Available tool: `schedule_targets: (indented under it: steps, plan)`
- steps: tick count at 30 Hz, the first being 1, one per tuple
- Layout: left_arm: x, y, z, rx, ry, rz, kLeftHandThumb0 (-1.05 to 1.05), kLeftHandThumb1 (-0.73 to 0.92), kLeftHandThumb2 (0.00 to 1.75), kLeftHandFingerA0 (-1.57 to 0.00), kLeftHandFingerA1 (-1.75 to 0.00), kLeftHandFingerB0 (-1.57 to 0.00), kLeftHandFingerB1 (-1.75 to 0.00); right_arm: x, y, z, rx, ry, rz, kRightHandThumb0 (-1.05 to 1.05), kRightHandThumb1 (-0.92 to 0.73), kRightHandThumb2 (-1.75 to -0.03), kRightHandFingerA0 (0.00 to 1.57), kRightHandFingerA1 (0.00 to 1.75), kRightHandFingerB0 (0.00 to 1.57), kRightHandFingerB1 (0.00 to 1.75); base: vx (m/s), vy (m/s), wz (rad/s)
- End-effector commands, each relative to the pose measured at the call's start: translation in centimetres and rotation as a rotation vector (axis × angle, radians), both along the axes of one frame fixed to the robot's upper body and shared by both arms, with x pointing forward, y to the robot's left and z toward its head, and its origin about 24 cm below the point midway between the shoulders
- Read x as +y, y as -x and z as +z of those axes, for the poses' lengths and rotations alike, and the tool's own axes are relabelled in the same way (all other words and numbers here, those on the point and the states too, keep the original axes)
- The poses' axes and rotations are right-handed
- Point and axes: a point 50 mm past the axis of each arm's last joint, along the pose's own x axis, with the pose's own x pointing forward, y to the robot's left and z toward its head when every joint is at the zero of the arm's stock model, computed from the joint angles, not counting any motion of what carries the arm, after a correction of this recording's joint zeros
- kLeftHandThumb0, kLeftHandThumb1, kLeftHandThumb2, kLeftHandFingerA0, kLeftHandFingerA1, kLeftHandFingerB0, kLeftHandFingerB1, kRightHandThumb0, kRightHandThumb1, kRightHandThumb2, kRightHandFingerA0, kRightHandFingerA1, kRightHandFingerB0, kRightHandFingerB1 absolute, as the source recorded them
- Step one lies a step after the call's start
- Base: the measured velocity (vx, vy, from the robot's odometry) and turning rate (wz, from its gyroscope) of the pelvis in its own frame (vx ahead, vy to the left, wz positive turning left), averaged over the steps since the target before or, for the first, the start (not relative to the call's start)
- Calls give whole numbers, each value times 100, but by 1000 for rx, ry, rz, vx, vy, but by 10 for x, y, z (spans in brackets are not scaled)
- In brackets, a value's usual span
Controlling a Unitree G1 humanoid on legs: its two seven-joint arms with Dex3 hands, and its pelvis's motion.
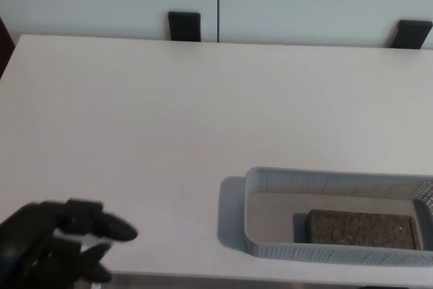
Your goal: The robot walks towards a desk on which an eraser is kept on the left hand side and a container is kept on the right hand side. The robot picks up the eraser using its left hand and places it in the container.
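Observation:
A dark grey eraser [362, 229] lies flat inside the pale mesh container [304, 179] at the front right of the white desk [203, 113]. My left hand [57, 241] is low in the bottom left corner, over the desk's front edge, far to the left of the container. Its black fingers [111, 229] are apart and hold nothing. My right hand does not show.
Two small black brackets stand at the desk's far edge, against a white wall. The container runs off the picture's right side.

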Motion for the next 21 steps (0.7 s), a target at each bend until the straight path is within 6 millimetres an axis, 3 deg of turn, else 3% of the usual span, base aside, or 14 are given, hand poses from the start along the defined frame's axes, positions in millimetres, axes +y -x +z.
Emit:
schedule_targets:
  steps: [1, 2, 3, 4, 5, 6, 7, 9, 10, 11, 12, 13, 20, 21]
  plan:
    - [54, 105, 46, 210, 1019, -440, -76, 62, 103, -83, -70, -58, -61, -31, 21, -5, 46, 115, -7, -23, -58, -57, 51, 46, 37, 40, 0, 0, 0]
    - [55, 101, 40, 72, 1035, -456, -50, 59, 100, -84, -70, -54, -63, -31, 22, -5, 49, 116, -10, -23, -59, -57, 51, 45, 37, 39, 0, 0, 0]
    - [55, 96, 37, -141, 1018, -479, -50, 59, 100, -84, -70, -54, -63, -31, 22, -6, 52, 118, -12, -23, -59, -57, 51, 45, 37, 39, 0, 0, 0]
    - [59, 95, 18, -30, 1002, -434, -44, 69, 60, -95, -53, -63, -48, -31, 23, -6, 55, 114, -16, -22, -59, -57, 51, 45, 37, 39, 0, 0, 0]
    - [68, 101, 6, 333, 831, -371, -80, 53, 82, -97, -64, -62, -53, -32, 24, -7, 59, 115, -19, -22, -59, -57, 50, 45, 37, 39, 0, 0, 0]
    - [75, 102, 0, 365, 728, -329, -81, 75, 64, -102, -56, -63, -44, -32, 25, -7, 64, 115, -22, -22, -59, -57, 51, 45, 37, 39, 0, 0, 0]
    - [81, 99, -12, 416, 555, -274, -80, 69, 108, -88, -68, -53, -56, -32, 27, -8, 68, 121, -17, -25, -59, -57, 52, 45, 38, 39, 0, 0, 0]
    - [84, 98, -28, 482, 415, -159, -75, 69, 107, -82, -68, -50, -55, -31, 29, -8, 66, 122, -18, -25, -59, -57, 53, 46, 38, 40, 0, 0, 0]
    - [84, 97, -40, 491, 329, -112, -70, 81, 65, -81, -52, -58, -41, -31, 30, -9, 66, 124, -16, -26, -58, -57, 54, 47, 39, 40, 0, 0, 0]
    - [84, 95, -49, 489, 266, -75, -72, 68, 104, -77, -65, -55, -55, -30, 31, -10, 69, 123, -16, -25, -58, -57, 53, 47, 38, 40, 0, 0, 0]
    - [80, 89, -74, 457, 51, 36, -75, 64, 101, -83, -66, -61, -58, -30, 32, -11, 72, 116, -19, -25, -58, -57, 53, 47, 38, 40, 0, 0, 0]
    - [79, 88, -80, 444, 4, 50, -72, 74, 63, -86, -53, -68, -48, -30, 33, -12, 73, 115, -20, -25, -57, -57, 51, 47, 38, 41, 0, 0, 0]
    - [61, 62, -141, 447, -288, 164, -64, 71, 61, -75, -59, -67, -52, -30, 40, -13, 72, 129, -19, -24, -58, -56, 51, 46, 38, 40, 0, 0, 0]
    - [55, 55, -148, 451, -359, 180, -60, 58, 96, -57, -65, -46, -58, -31, 39, -12, 72, 129, -17, -26, -58, -57, 51, 46, 37, 40, 0, 0, 0]
